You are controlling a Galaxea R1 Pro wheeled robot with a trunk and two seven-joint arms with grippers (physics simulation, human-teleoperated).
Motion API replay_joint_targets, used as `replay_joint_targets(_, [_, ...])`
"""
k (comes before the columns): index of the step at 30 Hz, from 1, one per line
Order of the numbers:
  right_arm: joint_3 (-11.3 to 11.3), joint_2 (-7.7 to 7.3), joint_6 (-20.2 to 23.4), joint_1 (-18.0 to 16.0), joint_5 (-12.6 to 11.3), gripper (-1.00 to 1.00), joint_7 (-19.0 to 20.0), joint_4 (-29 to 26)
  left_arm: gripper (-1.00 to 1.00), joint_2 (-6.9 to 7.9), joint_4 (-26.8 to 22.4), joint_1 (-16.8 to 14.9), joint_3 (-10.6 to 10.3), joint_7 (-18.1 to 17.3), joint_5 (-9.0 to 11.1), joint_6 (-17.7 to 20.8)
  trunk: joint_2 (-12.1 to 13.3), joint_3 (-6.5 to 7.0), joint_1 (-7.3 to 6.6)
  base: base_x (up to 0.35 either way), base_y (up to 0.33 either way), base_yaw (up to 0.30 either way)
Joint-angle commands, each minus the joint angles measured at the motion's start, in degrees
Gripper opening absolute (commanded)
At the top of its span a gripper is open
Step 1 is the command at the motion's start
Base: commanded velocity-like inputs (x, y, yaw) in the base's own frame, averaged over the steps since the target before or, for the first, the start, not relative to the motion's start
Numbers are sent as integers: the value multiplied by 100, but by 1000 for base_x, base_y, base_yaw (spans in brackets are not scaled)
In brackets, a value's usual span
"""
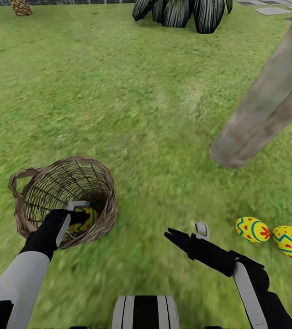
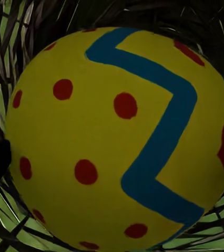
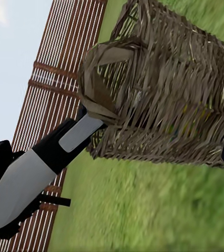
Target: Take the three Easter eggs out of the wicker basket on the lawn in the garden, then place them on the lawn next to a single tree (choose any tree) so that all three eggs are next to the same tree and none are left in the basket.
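At the left, the wicker basket [image 1: 66,201] stands upright on the lawn [image 1: 132,114], its mouth facing up. The left gripper [image 1: 76,214] is reached into it, with the last egg [image 1: 84,218] between its fingers; the left wrist view shows dark finger pads at both flanks of the shell, so the egg is judged to be grasped. The egg should be treated as light, rigid, smooth and prone to rolling; it is best held across its widest girth. The right gripper [image 1: 185,233] hangs released above the grass. At the near right, two eggs [image 1: 252,229] [image 1: 290,241] are lying on the grass near the tree trunk [image 1: 264,109].
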Motion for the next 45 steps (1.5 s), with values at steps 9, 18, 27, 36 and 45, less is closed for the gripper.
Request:
replay_joint_targets(9, [-3, -1, 33, -2, -15, 100, 5, 0, 100, -8, 135, 2, 24, -11, -23, 40, -2, -27, 3, 0, 0, 0])
replay_joint_targets(18, [-5, -1, 33, -2, -13, 100, 5, 0, 100, -9, 132, 2, 24, 0, -7, 37, -2, -27, 3, 0, 0, 0])
replay_joint_targets(27, [-7, -1, 33, -1, -13, 100, 5, 0, 100, -3, 127, 2, 19, -19, -1, 33, -2, -27, 3, 0, 0, 0])
replay_joint_targets(36, [-5, -1, 33, -1, -13, 100, 5, 0, 100, -1, 133, 2, 28, -27, -1, 40, -5, -71, 8, 0, 0, 0])
replay_joint_targets(45, [-10, -1, 33, -2, -13, 100, 5, 0, -100, -1, 103, 2, 14, -22, -1, 33, -5, -71, 8, 0, 0, 0])
